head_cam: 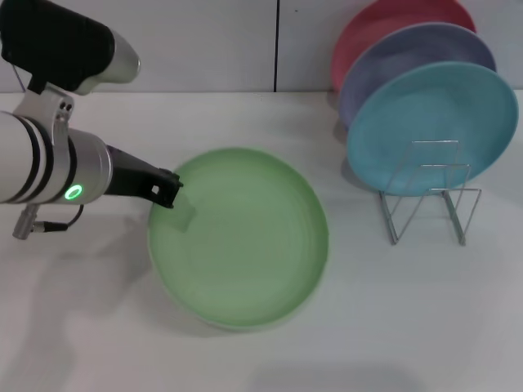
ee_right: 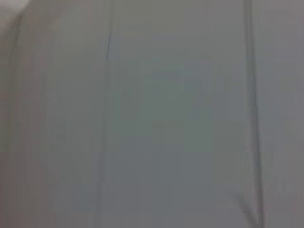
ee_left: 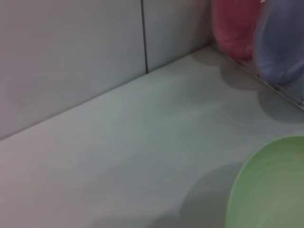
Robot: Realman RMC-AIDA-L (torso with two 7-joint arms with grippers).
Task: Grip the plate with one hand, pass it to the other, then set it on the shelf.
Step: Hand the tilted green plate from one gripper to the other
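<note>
The light green plate [head_cam: 241,237] lies in the middle of the white table, and a shadow along its near edge suggests it is raised a little. My left gripper [head_cam: 166,190], black and on the silver arm with the green ring, reaches in from the left. It is shut on the plate's left rim, with one finger over the rim. In the left wrist view a part of the plate [ee_left: 273,190] shows. The wire shelf [head_cam: 429,196] stands at the right. My right gripper is out of view; the right wrist view shows only a grey surface.
A light blue plate [head_cam: 433,126], a lavender plate [head_cam: 409,61] and a red plate [head_cam: 384,28] stand upright in the shelf's rear slots, and its front loops hold nothing. A grey wall [head_cam: 204,41] runs close behind the table.
</note>
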